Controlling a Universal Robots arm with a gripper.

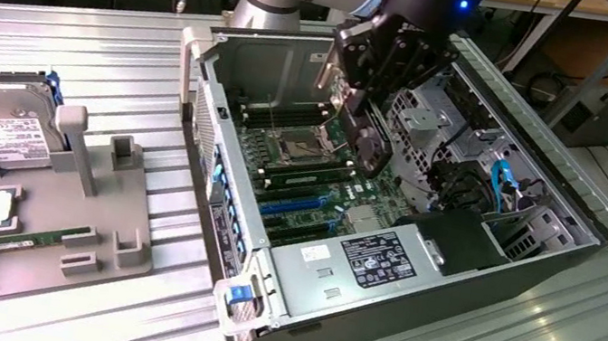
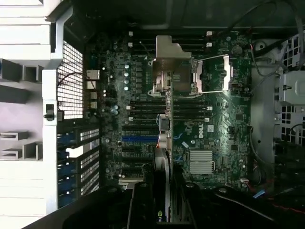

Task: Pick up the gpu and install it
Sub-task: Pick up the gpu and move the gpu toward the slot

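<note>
A: Start big. Where does the work sit?

B: Inside the open grey metal computer tower case (image 1: pixel 258 72), which lies on its side with the dark green motherboard (image 1: pixel 316 172) facing up. The arm's black two-fingered gripper (image 1: pixel 372 99) hangs over the middle of that board.

A: And the gpu?

B: The gpu (image 1: pixel 369 147), a slim black rectangular circuit card, is in the gripper. It is held on edge above the motherboard and, as far as I can see, is apart from it and not seated. The jaws pinch it across its flat faces. In the wrist view the card runs edge-on straight out between the two fingers (image 2: pixel 138 205).

A: How would you expect it to handle?

B: Light for its length, I judge, and stiff, but fragile. It is a board with small parts that would not take a hard squeeze or a knock. The smooth faces could slip, and a long card can tilt in the grip. Across the flat faces, along the upper edge and clear of the lower one, looks the sound place to hold.

A: Its looks, then?

B: Thin and dark, seen mostly as a narrow line. At its far end sits the bent silver metal bracket (image 2: pixel 169 59), bright against the board. A short blue plastic slot (image 2: pixel 138 139) lies on the board near it.
</note>
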